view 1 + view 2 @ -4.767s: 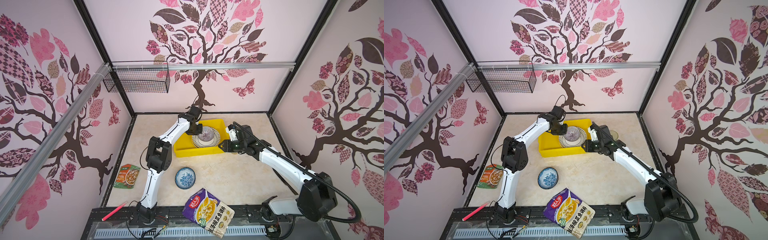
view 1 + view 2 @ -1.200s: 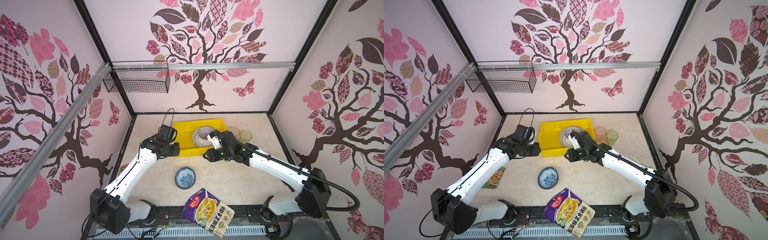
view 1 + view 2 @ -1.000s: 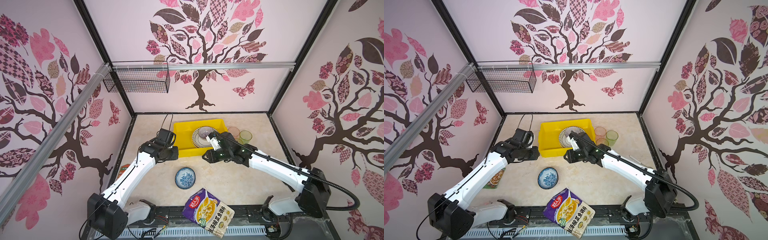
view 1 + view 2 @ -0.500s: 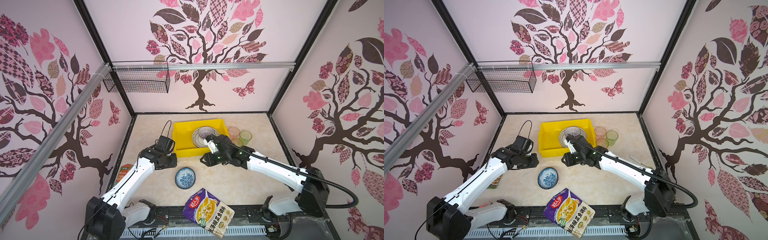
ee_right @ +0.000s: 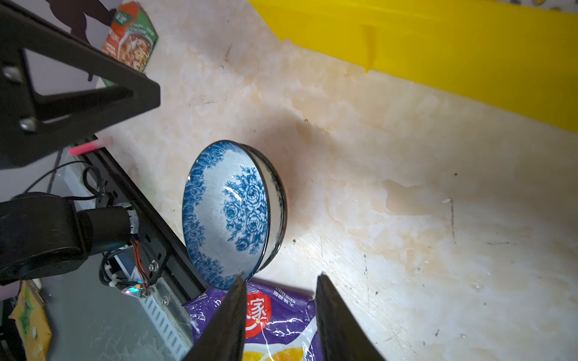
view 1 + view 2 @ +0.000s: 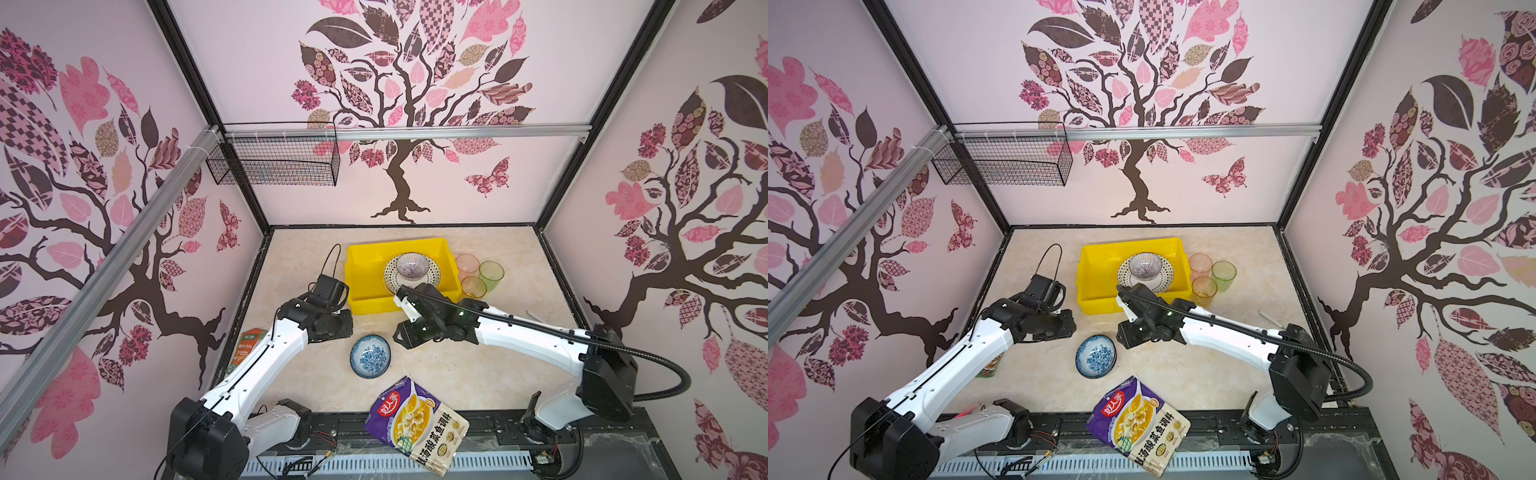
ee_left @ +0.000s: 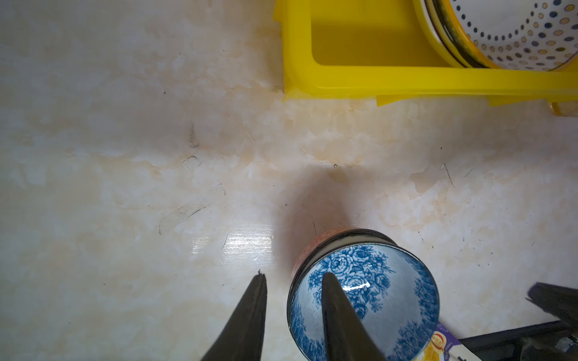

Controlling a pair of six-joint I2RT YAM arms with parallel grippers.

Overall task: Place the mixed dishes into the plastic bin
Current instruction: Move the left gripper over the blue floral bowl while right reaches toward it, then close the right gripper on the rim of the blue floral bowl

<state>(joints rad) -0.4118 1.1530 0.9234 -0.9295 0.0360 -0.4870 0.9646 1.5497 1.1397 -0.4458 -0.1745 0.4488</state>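
A blue floral bowl (image 6: 370,356) (image 6: 1096,356) stands on the marble table in front of the yellow plastic bin (image 6: 365,270) (image 6: 1096,272). In the bin a lined bowl (image 6: 412,264) rests on a dotted plate (image 6: 432,276). Pink (image 6: 467,262), green (image 6: 491,274) and amber (image 6: 473,286) tumblers stand right of the bin. My left gripper (image 6: 343,328) (image 7: 294,276) is open at the bowl's (image 7: 362,300) left rim, one finger over its inside, the other outside. My right gripper (image 6: 401,337) (image 5: 281,276) is open and empty just right of the bowl (image 5: 231,212).
A purple food pouch (image 6: 417,419) overhangs the table's front edge close to the bowl. A green-orange seasoning packet (image 6: 247,347) lies at the left wall, partly behind my left arm. A black wire basket (image 6: 274,162) hangs on the back left wall.
Both arms have drawn back from the bin toward the front of the table. Both grippers are now on either side of the blue floral bowl.
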